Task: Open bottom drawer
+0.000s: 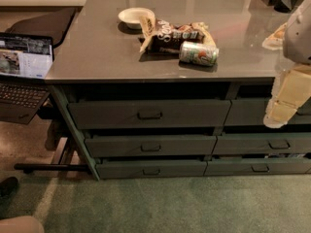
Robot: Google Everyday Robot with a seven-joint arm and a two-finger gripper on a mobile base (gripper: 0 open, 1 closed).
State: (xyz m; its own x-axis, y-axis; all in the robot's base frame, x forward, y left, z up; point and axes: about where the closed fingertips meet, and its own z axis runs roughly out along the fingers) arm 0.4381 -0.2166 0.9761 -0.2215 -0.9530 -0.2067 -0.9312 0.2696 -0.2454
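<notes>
The bottom drawer (151, 169) is the lowest of three dark grey-green drawers in the left column of the counter, low-fronted, with a small dark pull (151, 171) at its centre. Its front sits about in line with the drawers above, and none of its interior shows. My gripper (276, 118), cream-coloured, hangs at the right edge of the view in front of the top right drawer. It is well to the right of and above the bottom drawer's pull and touches nothing that I can see.
A matching right column of drawers (262, 166) stands beside it. On the grey countertop (97, 52) lie a white bowl (134, 16), a snack bag (172, 35) and a can on its side (198, 53). An open laptop (22, 76) stands at the left. Green carpet (155, 203) lies in front.
</notes>
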